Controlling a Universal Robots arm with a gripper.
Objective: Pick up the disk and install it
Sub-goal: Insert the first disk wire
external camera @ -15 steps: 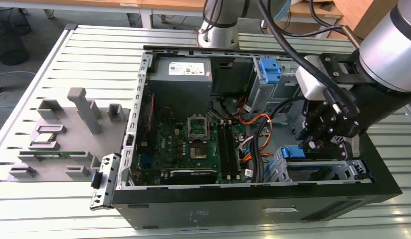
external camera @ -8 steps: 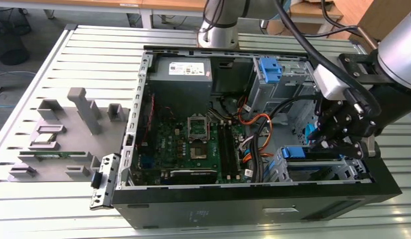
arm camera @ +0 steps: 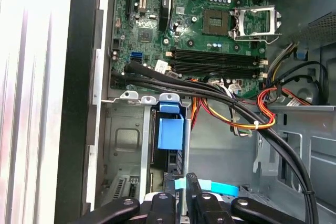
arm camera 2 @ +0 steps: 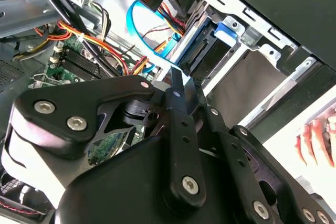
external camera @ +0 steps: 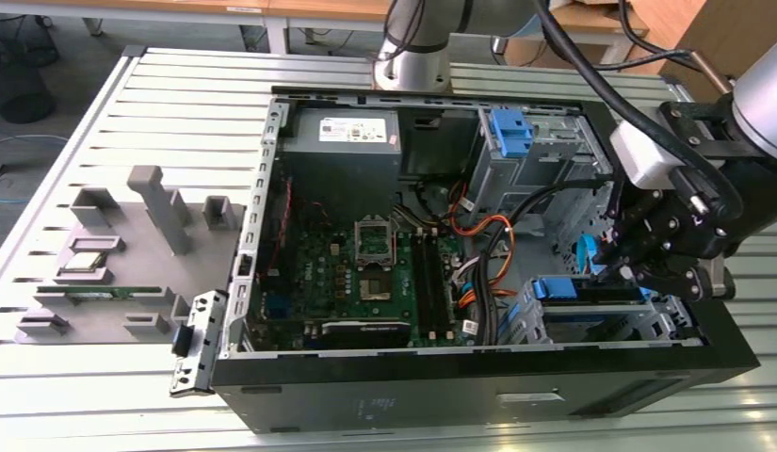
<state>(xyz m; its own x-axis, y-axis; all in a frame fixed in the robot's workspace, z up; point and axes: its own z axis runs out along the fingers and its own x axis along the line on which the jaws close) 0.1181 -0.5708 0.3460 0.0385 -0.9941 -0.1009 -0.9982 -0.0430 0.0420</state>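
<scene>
A slatted metal counter (external camera: 150, 104) carries an open computer case (external camera: 489, 386), lying on its side, with a grey parts holder (external camera: 112, 254) well off toward the exterior view's left. In this exterior view the arm has the tool (external camera: 614, 268) down inside the case near the drive cage (external camera: 608, 315) at the exterior view's right, and there's blue plastic showing in that cage just below it.

Over to the second wrist view: the black linkage of the tool (arm camera 2: 176, 85) fills the foreground, fingers drawn close together, tips right at the bay where the disk (arm camera 2: 207, 51) sits with its blue carrier tab. Whether anything is pinched between them, I can't tell.

First wrist view now: motherboard (arm camera: 210, 19) beyond, cables (arm camera: 236, 103) draped across, and the disk (arm camera: 170, 129) standing in its slot in the cage, blue carrier upward, the tool (arm camera: 185, 182) just at its edge.

My read: this is the seating stage, disk already in the bay. Finishing it calls for a straight, gentle push along the rails, keeping clear of those cables.
</scene>
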